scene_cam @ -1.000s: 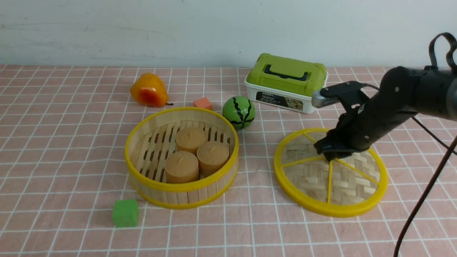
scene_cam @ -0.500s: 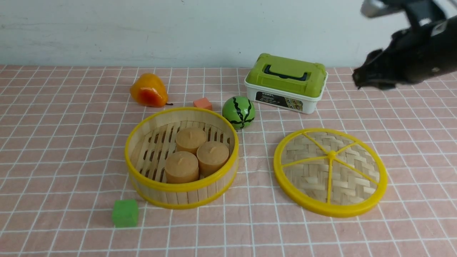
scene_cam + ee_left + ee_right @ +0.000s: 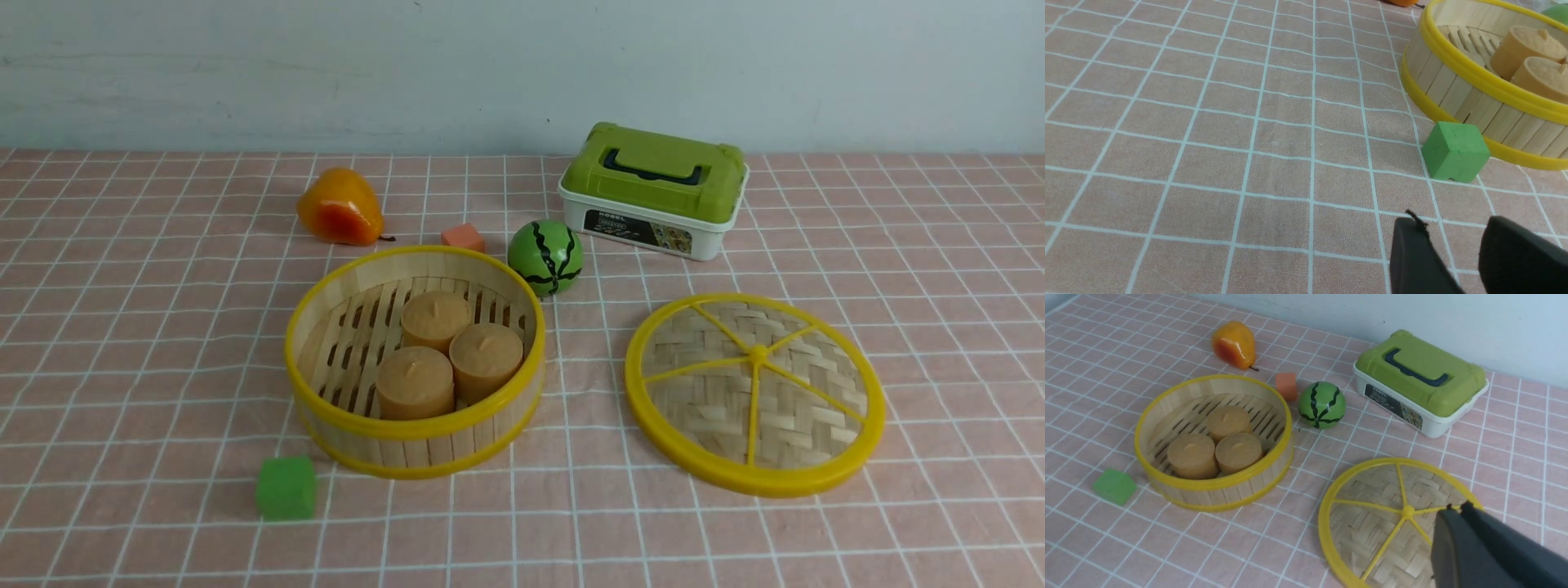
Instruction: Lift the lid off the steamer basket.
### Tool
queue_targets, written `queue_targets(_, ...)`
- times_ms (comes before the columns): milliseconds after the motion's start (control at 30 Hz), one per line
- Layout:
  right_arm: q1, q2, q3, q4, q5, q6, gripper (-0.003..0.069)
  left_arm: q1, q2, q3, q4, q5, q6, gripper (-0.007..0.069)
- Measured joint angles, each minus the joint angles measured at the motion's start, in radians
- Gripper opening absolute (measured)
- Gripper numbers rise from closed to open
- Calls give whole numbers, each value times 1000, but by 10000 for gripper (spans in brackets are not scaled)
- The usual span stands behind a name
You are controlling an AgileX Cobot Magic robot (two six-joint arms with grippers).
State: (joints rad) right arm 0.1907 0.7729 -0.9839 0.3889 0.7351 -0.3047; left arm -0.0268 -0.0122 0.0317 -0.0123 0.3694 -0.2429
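The lid point(image 3: 755, 392) lies flat on the pink checked cloth to the right of the steamer basket point(image 3: 415, 359), apart from it; it also shows in the right wrist view point(image 3: 1392, 522). The basket point(image 3: 1213, 441) is uncovered and holds three tan buns point(image 3: 447, 355). Neither arm shows in the front view. My right gripper point(image 3: 1455, 508) is shut and empty, high up, off to the right of the lid. My left gripper point(image 3: 1451, 228) is open and empty, low over bare cloth beside the basket point(image 3: 1486, 81).
A green cube point(image 3: 286, 487) sits by the basket's front left. A toy watermelon point(image 3: 545, 256), an orange cube point(image 3: 463, 237) and an orange pear point(image 3: 340, 207) lie behind the basket. A white box with green lid point(image 3: 653, 189) stands at the back.
My right gripper let go of the lid's centre knob, rose up and to the right, and has left the front view. The lid stays flat on the cloth.
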Motion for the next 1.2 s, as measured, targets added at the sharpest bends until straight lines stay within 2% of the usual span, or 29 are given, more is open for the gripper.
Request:
queue_targets(167,0,-111,104,-1,30,0,-18,0,0,0,0,0,0,239)
queue_targets(433,0,-163,123,-24,59,-3,-8,0,0,0,0,0,0,239)
queue_targets(633,0,-164,123,-101,60,-3,-8,0,0,0,0,0,0,239)
queue_targets(800,0,-188,235,-129,-60,4,-8,0,0,0,0,0,0,239)
queue_targets(867,-6,-262,388,-185,-210,62,-8,0,0,0,0,0,0,239)
queue_targets(933,-14,-302,455,-214,-265,97,-8,0,0,0,0,0,0,239)
queue_targets(1000,-55,-419,626,-297,-378,204,-8,0,0,0,0,0,0,239)
queue_targets(1200,-200,-658,902,-451,-452,406,-8,0,0,0,0,0,0,239)
